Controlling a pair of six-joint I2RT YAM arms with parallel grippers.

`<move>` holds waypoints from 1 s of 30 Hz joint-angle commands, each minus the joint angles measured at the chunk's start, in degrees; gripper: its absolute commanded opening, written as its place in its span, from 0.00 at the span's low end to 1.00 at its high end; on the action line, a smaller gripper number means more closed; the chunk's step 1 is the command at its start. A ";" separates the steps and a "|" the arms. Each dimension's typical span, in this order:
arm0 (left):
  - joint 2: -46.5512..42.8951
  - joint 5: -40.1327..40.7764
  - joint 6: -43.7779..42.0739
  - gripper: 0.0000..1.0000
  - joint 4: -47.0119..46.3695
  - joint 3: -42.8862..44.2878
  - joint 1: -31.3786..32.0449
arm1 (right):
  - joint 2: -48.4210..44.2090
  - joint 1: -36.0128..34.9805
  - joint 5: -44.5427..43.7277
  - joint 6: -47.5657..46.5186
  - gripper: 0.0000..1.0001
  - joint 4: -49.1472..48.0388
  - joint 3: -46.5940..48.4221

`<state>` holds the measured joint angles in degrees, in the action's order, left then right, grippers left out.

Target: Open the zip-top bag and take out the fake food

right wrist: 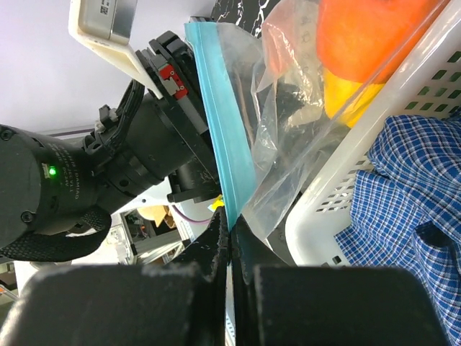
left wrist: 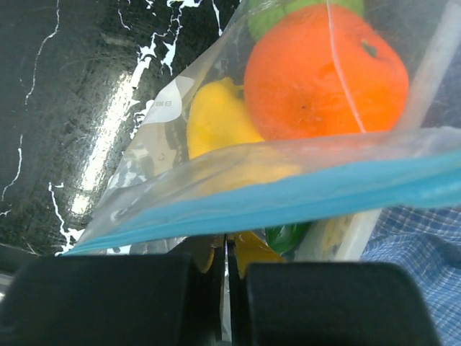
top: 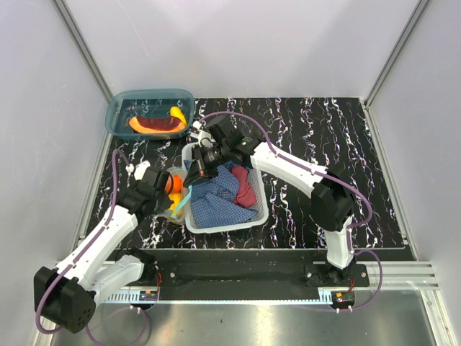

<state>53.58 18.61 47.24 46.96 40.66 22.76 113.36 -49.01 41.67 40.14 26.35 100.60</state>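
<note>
Against the basket's left outer wall: zip-top bag point(top: 177, 194), wedged between the white basket point(top: 229, 225) and the left gripper point(left wrist: 225, 256); cannot tell if it touches the table.
Bag look: clear crinkly film with a small white printed patch; the teal-blue zip strip point(left wrist: 302, 191) runs the full width of the mouth. In the left wrist view the strip reads as one band; cannot tell if the mouth is parted or sealed.
Fake food point(top: 173, 186): all inside the bag.
Orange point(left wrist: 324, 72): round, glossy, dark stem dot; biggest piece.
Yellow piece point(left wrist: 216, 119): touching the orange, low against the strip.
Lime-green piece point(left wrist: 270, 16): behind the orange at the frame's top edge, mostly cut off.
Dark green piece point(left wrist: 287, 236): on the near side of the strip, partly hidden.
Left gripper state: fingers almost together with only a thin slit between them, pinching the bag edge just under the strip.
Right gripper point(right wrist: 229, 238): fingers squeezed narrow, clamping the strip's end plus a fold of film; its arm crosses over the basket from the right.
Grippers relative: both at the same mouth edge, close together and facing each other.
Basket contents: blue checked cloth point(top: 216, 196) and red cloth point(top: 245, 189).
Bin point(top: 115, 115): teal, see-through, at the table's back left, well apart from the bag; colored items point(top: 155, 124) inside, too small to tell.
Table point(top: 324, 137): black with white veining.
</note>
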 commanded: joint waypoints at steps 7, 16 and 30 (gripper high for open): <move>5.21 2.04 -4.35 0.63 -6.43 0.64 -0.26 | -0.69 0.32 2.45 -0.59 0.00 -1.39 0.13; 13.30 2.22 -8.66 0.79 -14.17 -0.32 -0.88 | 0.10 0.32 3.50 -0.41 0.00 -1.74 0.04; 11.91 0.64 -12.09 0.26 -13.04 -0.68 -1.58 | 0.46 0.59 2.54 -1.20 0.00 -2.27 -2.07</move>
<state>69.65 19.33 36.64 33.01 40.58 21.69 114.21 -48.75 42.11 40.12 25.17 98.39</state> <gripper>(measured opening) 0.438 0.011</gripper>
